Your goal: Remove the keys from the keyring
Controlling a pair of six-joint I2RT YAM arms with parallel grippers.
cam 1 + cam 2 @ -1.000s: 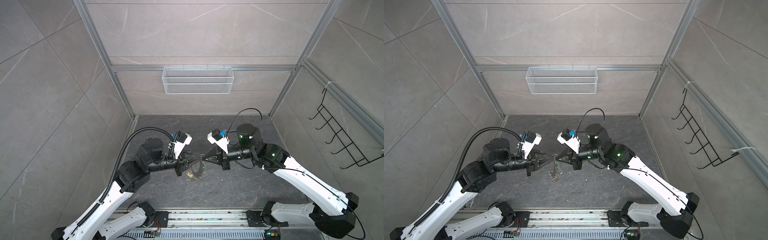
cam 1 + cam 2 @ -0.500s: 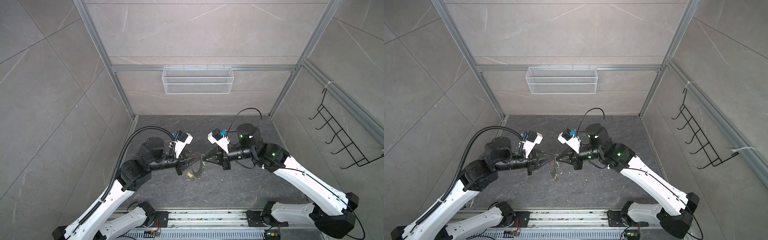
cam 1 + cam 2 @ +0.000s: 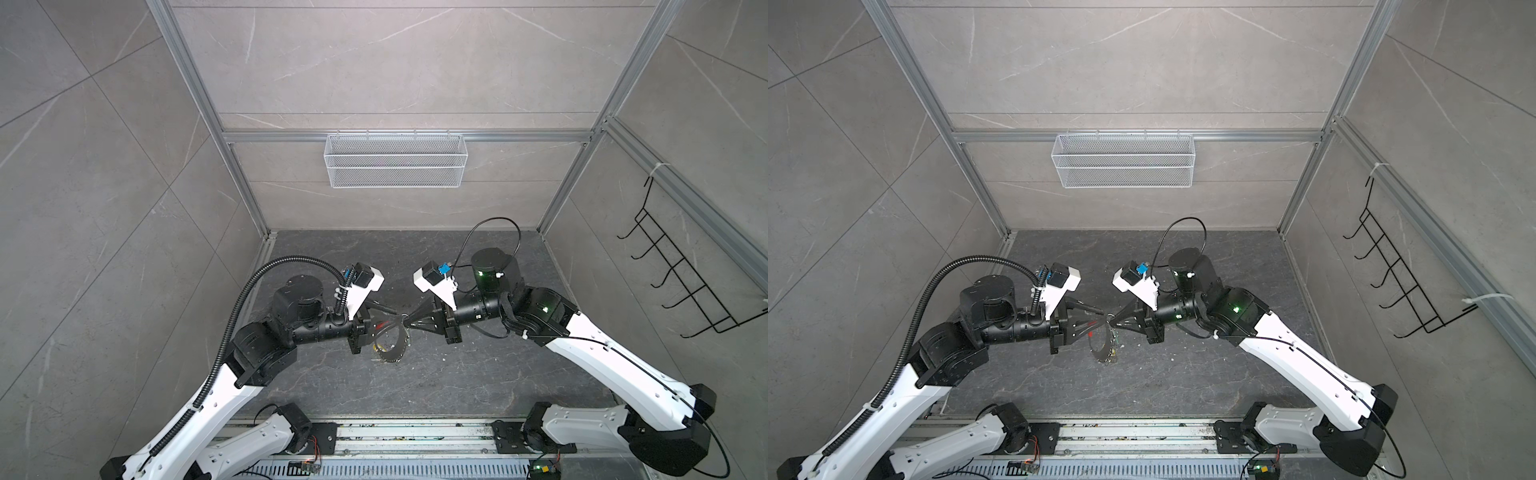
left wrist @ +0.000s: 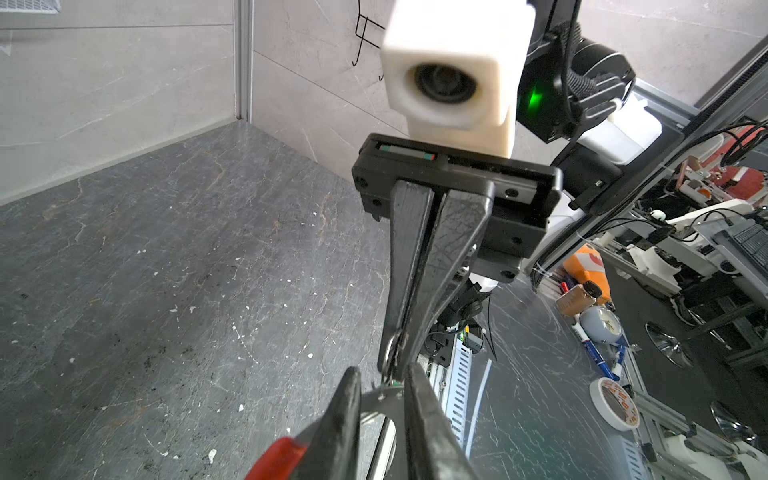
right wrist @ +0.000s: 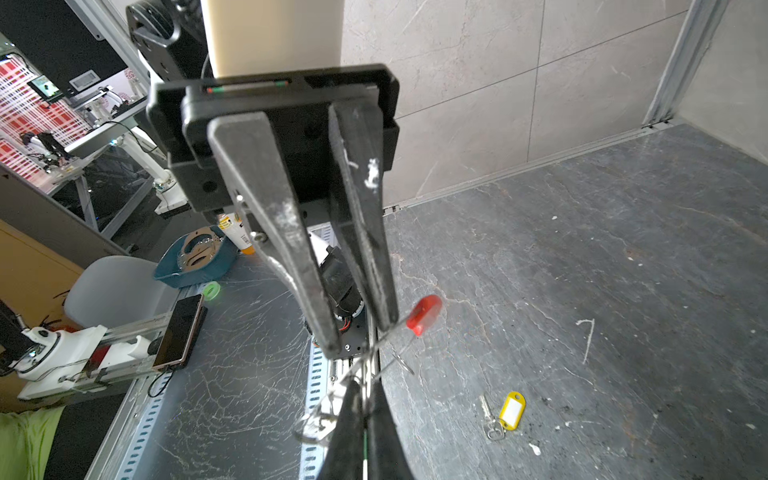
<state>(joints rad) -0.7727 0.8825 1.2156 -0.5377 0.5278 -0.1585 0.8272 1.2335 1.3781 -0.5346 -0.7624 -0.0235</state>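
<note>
Stone floor point(image 5: 582, 249): yellow tag point(image 5: 517, 396), white label point(image 5: 511, 411).

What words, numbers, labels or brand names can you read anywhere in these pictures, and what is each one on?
No text here can be read.
The white window of the yellow key tag on the floor looks blank.
The tape roll outside the cell has orange marks, too blurred to read.
The bottle outside the cell has a barcode label, too small to read.

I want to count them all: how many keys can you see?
2. A yellow-tagged key lies loose on the floor; a second key seems to hang from the shut right claw. Others may be hidden.
</note>
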